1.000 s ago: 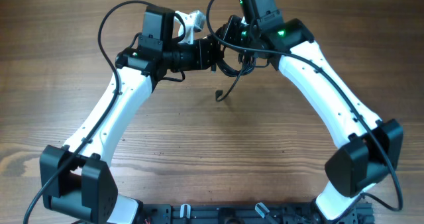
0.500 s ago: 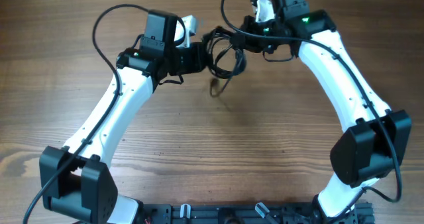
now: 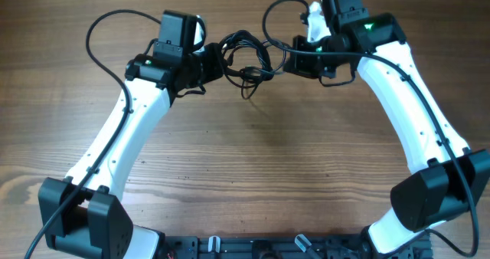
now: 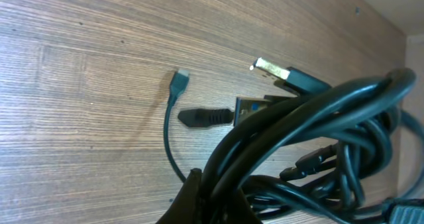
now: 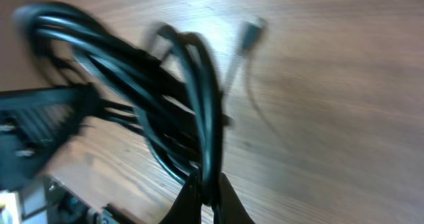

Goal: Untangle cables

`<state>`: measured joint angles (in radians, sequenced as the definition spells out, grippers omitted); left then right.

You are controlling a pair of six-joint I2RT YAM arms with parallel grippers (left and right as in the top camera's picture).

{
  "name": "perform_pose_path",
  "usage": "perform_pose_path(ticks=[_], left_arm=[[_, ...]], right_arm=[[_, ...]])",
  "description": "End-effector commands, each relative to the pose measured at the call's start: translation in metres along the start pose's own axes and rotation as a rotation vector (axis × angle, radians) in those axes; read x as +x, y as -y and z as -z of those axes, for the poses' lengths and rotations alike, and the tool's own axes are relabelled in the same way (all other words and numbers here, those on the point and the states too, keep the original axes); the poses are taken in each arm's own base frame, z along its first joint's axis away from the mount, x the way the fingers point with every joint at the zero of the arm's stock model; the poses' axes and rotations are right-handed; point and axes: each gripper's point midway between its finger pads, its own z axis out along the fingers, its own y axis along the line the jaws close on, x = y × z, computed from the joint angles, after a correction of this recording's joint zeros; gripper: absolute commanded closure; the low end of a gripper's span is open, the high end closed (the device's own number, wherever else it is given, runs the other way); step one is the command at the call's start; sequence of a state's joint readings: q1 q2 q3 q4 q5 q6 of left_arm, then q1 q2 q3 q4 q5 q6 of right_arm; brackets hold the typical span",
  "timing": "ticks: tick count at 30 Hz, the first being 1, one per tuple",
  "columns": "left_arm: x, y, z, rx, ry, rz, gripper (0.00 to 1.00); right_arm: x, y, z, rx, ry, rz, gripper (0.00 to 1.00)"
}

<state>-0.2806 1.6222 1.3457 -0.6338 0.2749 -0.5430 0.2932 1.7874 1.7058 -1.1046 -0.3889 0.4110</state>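
The cables (image 3: 246,58) are a bundle of thin black cords hanging in loose loops between my two grippers, above the far middle of the table. My left gripper (image 3: 217,62) is shut on the bundle's left side, and the cables (image 4: 311,138) crowd its wrist view. My right gripper (image 3: 285,60) is shut on a strand at the right side; the cables (image 5: 165,98) loop up from its fingertips (image 5: 192,192). A loose end with a small plug (image 3: 246,95) dangles below the bundle. Plug ends (image 4: 271,67) stick out of the coil.
The wooden table (image 3: 253,167) lies under both arms. Thicker black wires (image 3: 99,40) fixed to the arms arc beside them. A dark rail (image 3: 260,247) runs along the near edge.
My right gripper has shut on a strand and moved right and nearer, stretching the bundle. The left arm shifted slightly left. The dangling end swung up.
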Motion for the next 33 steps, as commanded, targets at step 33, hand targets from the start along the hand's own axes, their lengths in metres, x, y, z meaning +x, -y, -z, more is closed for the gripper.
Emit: perform_pose_path(ticks=[33], left_arm=[[0.009, 0.038, 0.041, 0.502, -0.190, -0.097, 0.96]], right_arm=[[-0.041, -0.135, 0.049, -0.223, 0.410, 0.785, 0.58]])
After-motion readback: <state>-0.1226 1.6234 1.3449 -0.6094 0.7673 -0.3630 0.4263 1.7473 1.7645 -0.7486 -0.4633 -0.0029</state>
